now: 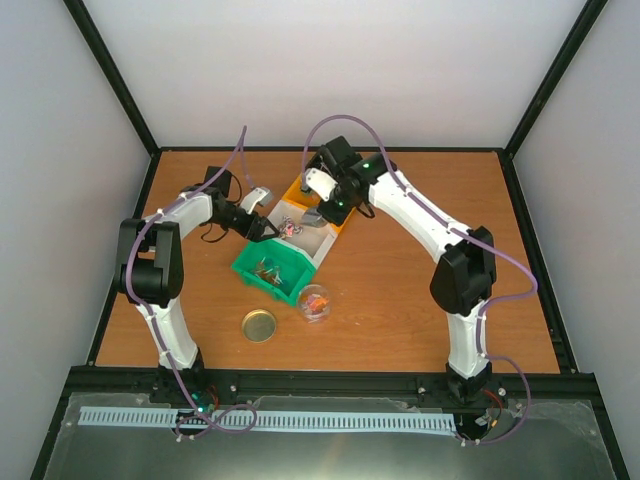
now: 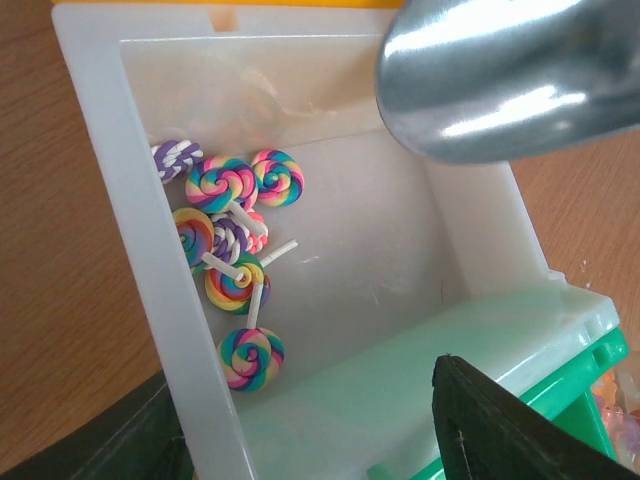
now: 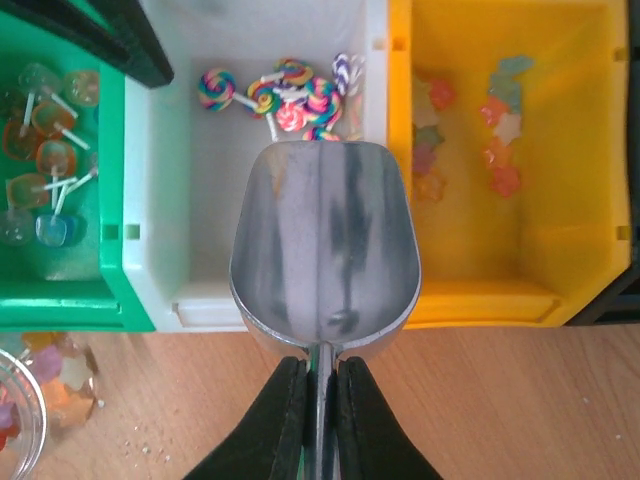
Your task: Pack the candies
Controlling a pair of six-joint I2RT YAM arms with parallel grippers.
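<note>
right pincer (image 3: 318, 400) clamped on the scoop (image 3: 325, 240) handle, bowl empty over the white bin (image 3: 190, 200) holding swirl candies (image 3: 285, 95). left pincer (image 1: 268, 232) spread open at its corner. jar (image 1: 314, 301) on the bench (image 1: 400, 300) looks barely filled, lid (image 1: 259, 324) off: most packing remains.

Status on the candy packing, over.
Right gripper shut on empty scoop over white bin. Left gripper open at bin's edge. Candies lie inside. Nothing blocking.

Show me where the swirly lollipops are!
In the right wrist view, the swirly lollipops lie at the far end of the white bin, between the green bin and yellow bin, just beyond the scoop.
</note>
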